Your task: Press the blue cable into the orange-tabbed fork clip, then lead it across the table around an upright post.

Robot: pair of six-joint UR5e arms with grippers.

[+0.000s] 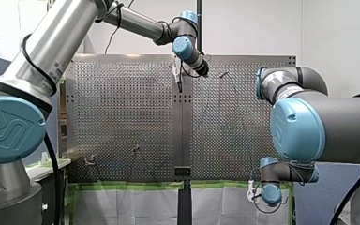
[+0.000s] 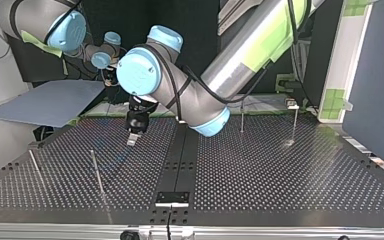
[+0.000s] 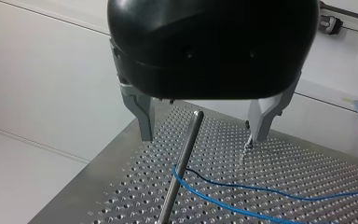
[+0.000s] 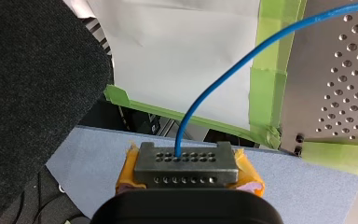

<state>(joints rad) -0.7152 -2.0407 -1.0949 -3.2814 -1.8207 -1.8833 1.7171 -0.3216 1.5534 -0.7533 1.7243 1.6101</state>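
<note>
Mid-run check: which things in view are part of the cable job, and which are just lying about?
In the job: blue cable; upright post where it bends; my left gripper, open above that post; my right gripper, shut on the cable. Fork clip: cannot make out.

Lying about: green tape; blue-grey sheet.

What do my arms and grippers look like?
My left arm is silver tubing with light blue joint caps, one bearing a logo, and a black cable alongside. The left gripper has a rounded black housing and grey metal fingers. My right arm is dark grey with blue caps; the right gripper has a black body, perforated metal fingers and yellow pads.
</note>
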